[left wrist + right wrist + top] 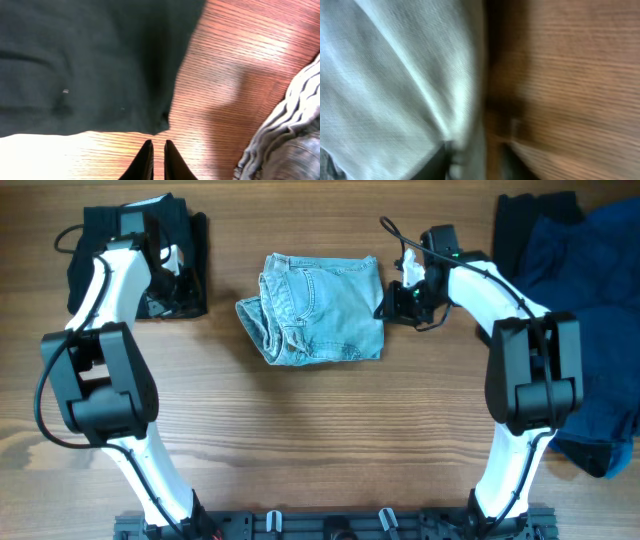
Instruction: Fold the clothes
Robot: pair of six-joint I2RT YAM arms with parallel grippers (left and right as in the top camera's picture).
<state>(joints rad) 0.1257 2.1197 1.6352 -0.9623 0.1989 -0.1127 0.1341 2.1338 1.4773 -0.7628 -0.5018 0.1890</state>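
Lying folded at the middle of the desk [320,430]: one pair of faded light-blue denim shorts [318,310].
- Form: a compact, rough rectangle, flat on the wood. Stitched pocket and seams face up, and the cloth is bunched in a rounded roll along the left edge.
- Position: between the two arms, clear of all other cloth.

Left fingers [147,160]:
- State: closed to a thin slit, with nothing between them.
- Position: over bare wood, just beside the lower corner of the black garment [195,250] and not touching it. The rolled edge of the shorts shows at the far right of the left wrist view.

Black garment:
- Form: folded and dark, with a plain surface.
- Position: far-left part of the desk, partly under the left arm and apart from the shorts.

Right fingers [434,165]:
- Position: at the right edge of the shorts, near its middle.
- State: parted partway. The edge fold of the shorts stands between them, close against one finger, with a dark gap before the other. The right wrist view is blurred, so whether the cloth is pinched cannot be told.

Dark blue clothes [600,310]:
- Form: a loose heap with a black piece at its upper left.
- Position: right edge of the desk, partly behind the right arm.
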